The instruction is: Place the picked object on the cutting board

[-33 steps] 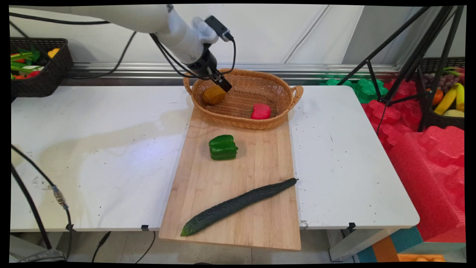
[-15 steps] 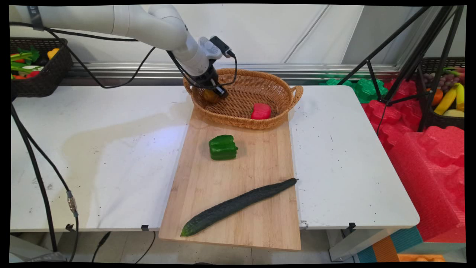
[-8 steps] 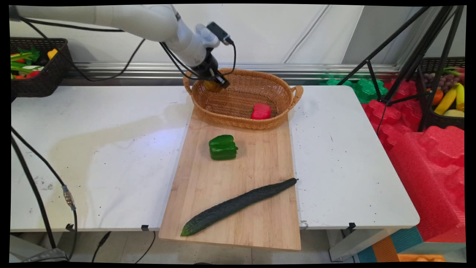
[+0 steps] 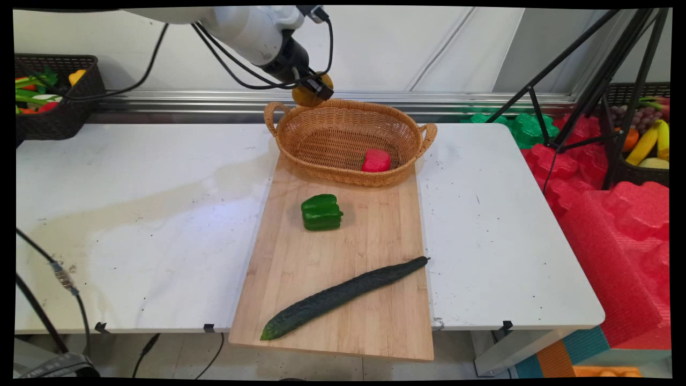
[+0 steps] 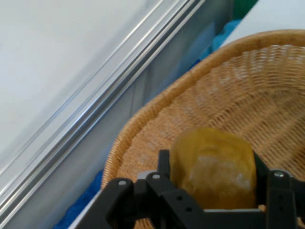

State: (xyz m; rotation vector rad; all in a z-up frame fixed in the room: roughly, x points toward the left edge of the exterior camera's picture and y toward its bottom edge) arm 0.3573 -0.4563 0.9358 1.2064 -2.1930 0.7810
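My gripper [image 4: 313,88] is shut on a yellow-orange pepper [image 4: 306,95], held in the air above the back left rim of the wicker basket [image 4: 412,155]. In the hand view the pepper [image 5: 214,164] sits between the two black fingers [image 5: 164,164], with the basket's weave [image 5: 267,90] below and behind it. A red pepper [image 4: 375,160] lies inside the basket at its front right. On the wooden cutting board [image 4: 370,225] in front of the basket lie a green pepper [image 4: 321,212] and a long dark cucumber [image 4: 343,296].
A dark basket of vegetables [image 4: 53,96] stands at the back left of the white table [image 4: 134,214]. A black tripod [image 4: 589,80] and red foam shapes [image 4: 616,214] are off the right side, with a fruit basket [image 4: 643,139]. Black cables [image 4: 48,289] hang at the front left.
The gripper went down into the basket's left end, closed on the yellow-orange pepper, and has lifted it up above the back rim.
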